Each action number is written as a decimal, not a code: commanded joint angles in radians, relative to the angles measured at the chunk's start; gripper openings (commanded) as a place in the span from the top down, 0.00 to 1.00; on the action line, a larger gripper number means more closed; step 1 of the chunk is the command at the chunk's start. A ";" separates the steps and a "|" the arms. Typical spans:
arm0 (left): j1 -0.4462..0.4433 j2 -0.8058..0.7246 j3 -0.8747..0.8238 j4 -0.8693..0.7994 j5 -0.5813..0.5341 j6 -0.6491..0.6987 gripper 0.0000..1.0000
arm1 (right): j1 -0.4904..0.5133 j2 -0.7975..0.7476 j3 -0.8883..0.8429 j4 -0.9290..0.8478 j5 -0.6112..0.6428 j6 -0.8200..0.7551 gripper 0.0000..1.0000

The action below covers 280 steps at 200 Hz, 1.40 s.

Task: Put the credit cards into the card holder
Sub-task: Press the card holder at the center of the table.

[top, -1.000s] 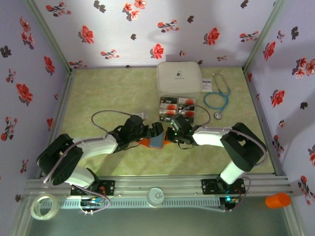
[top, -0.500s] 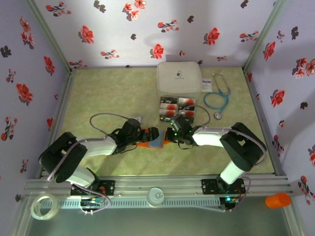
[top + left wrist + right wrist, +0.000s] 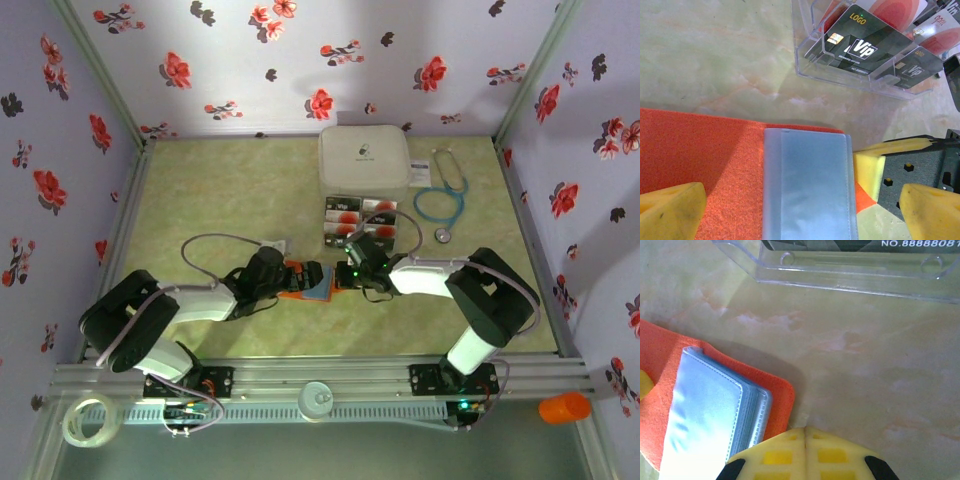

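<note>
The card holder [image 3: 318,287] lies open on the table, orange outside with grey-blue sleeves [image 3: 807,190] facing up. My left gripper [image 3: 304,275] hangs open just above it, one yellow finger [image 3: 670,210] over the orange flap and the other [image 3: 932,210] beyond the right edge. My right gripper [image 3: 346,279] is shut with nothing between its pads, and its fingertips [image 3: 805,447] rest at the holder's [image 3: 705,410] right edge, seen as a yellow pad [image 3: 869,169] in the left wrist view. The credit cards [image 3: 360,219] [image 3: 865,45] sit in a clear tray just behind.
The clear tray [image 3: 850,270] stands close beyond both grippers. A big white case [image 3: 364,158] sits behind it, with a teal stethoscope [image 3: 442,200] to its right. An orange cylinder [image 3: 564,407] and a tape roll [image 3: 88,420] lie outside the front rail.
My left gripper has dropped lower and drawn slightly nearer over the open card holder. The right gripper has stayed at the holder's right edge.
</note>
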<state>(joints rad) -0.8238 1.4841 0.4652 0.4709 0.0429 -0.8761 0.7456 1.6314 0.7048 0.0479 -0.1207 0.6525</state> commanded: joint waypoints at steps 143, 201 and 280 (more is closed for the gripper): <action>-0.021 -0.024 0.114 -0.304 -0.045 0.182 0.00 | -0.037 -0.106 0.048 -0.200 0.036 0.066 0.65; -0.021 -0.030 0.115 -0.302 -0.056 0.178 0.00 | 0.033 -0.148 -0.007 -0.181 0.017 0.176 0.50; -0.021 -0.030 0.125 -0.306 -0.061 0.180 0.00 | 0.061 -0.095 -0.016 -0.147 0.035 0.196 1.00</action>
<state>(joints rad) -0.8398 1.4452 0.5674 0.1928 0.0055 -0.7185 0.8051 1.5314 0.6868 -0.0944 -0.1101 0.8490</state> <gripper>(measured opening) 0.996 0.110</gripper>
